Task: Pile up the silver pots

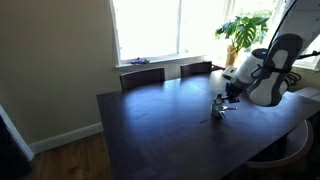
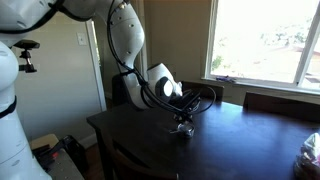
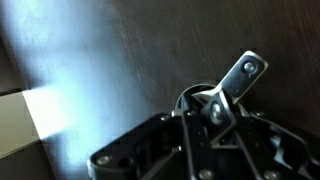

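Note:
In the wrist view my gripper (image 3: 212, 110) is shut on a small silver pot (image 3: 192, 96), gripping where its flat handle (image 3: 245, 73) joins the rim. Most of the pot's bowl is hidden behind the fingers. In both exterior views the gripper (image 1: 226, 101) (image 2: 185, 114) hangs low over the dark table (image 1: 160, 125) (image 2: 240, 145). Tiny silver pots (image 1: 221, 113) (image 2: 182, 128) glint right under it. They are too small to tell how many there are, or whether the held pot touches them.
Two dark chair backs (image 1: 142, 76) stand at the table's far side under the window. A green plant (image 1: 243, 32) is in the corner behind the arm. A pale, crinkled thing (image 2: 311, 150) lies at the table's edge.

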